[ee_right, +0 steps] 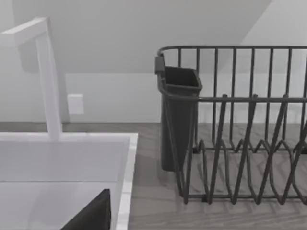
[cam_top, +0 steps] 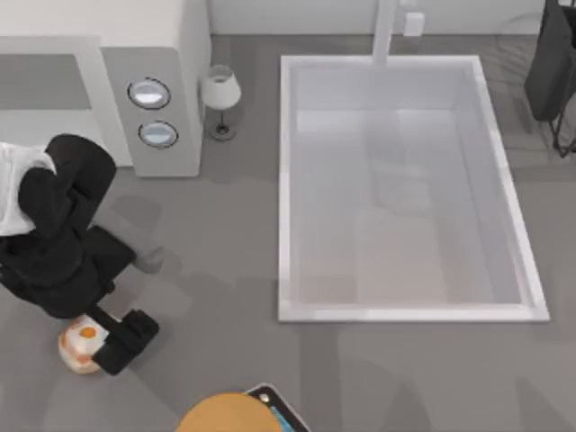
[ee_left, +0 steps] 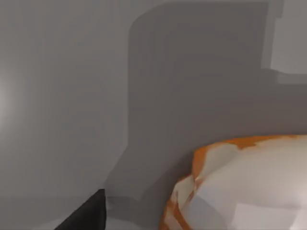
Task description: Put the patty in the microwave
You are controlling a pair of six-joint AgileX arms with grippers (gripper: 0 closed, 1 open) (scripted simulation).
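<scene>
The patty [cam_top: 83, 337], a small whitish puck with an orange centre spot, lies near the table's front left corner. My left gripper [cam_top: 97, 347] reaches down around it and is open. One black finger [cam_top: 128, 338] stands just to the patty's right, and the arm hides the other. In the left wrist view the patty [ee_left: 249, 187] looms very close, with a gap between it and the dark fingertip [ee_left: 86, 215]. The microwave [cam_top: 175, 54], white-grey with two round dials [cam_top: 149, 93], stands at the back left. My right arm [cam_top: 551, 63] is out of the top view.
A small white-shaded lamp [cam_top: 220, 94] stands just right of the microwave. A large white sink [cam_top: 286, 180] with a faucet [cam_top: 385, 31] takes up the middle and right. A big tan disc [cam_top: 225, 416] and a flat dark device [cam_top: 281, 412] sit at the front edge. A dark wire rack [ee_right: 240, 143] stands right of the sink.
</scene>
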